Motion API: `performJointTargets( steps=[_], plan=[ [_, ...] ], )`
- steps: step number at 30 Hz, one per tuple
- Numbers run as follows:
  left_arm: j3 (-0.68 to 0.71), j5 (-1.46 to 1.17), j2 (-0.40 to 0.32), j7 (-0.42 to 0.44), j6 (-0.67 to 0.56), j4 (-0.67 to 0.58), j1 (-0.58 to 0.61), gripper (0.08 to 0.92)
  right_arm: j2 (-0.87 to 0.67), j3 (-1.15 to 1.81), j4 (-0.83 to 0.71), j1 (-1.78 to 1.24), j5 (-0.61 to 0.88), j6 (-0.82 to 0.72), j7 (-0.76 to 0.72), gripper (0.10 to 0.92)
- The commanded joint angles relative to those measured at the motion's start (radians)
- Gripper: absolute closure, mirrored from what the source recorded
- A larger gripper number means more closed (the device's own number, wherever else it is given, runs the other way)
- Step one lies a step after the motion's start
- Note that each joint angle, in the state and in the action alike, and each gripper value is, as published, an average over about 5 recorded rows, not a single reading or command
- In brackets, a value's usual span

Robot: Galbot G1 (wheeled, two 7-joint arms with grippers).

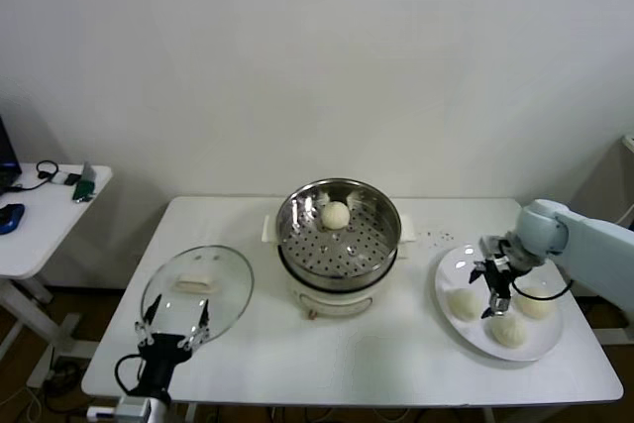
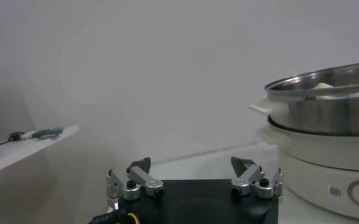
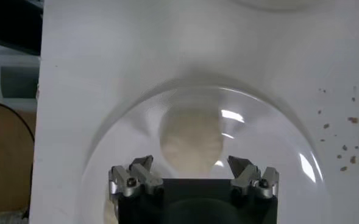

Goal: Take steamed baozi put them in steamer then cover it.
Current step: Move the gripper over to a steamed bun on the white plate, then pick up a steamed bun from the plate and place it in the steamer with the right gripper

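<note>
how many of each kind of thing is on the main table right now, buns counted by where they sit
baozi in the steamer: 1
baozi on the plate: 3
steamer: 1
glass lid: 1
plate: 1
total: 7 things, 4 of them baozi
The open right claw hovers over the plate; the open left claw waits by the lid.
</note>
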Motion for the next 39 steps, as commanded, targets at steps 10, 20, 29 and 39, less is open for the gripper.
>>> performJointTargets(
  steps=[10, 20, 29, 39],
  plan=[
    [-0.001, 0.007, -0.005, -0.001, 0.0, 0.0, 0.004, 0.177, 0.084, 0.081, -0.093, -0.108, -0.023, 0.002, -0.004, 0.216],
    [-0.001, 0.008, -0.009, -0.001, -0.001, -0.003, 0.009, 0.177, 0.078, 0.079, -0.098, -0.09, -0.011, 0.007, -0.017, 0.314],
    [-0.002, 0.008, -0.01, -0.002, -0.002, -0.009, 0.014, 0.177, 0.019, -0.072, -0.055, 0.131, 0.15, -0.012, -0.014, 0.321],
    [0.009, 0.009, -0.02, -0.002, 0.001, -0.033, 0.023, 0.177, 0.108, -0.547, -0.044, 0.741, 0.551, -0.028, -0.009, 0.321]
  ],
)
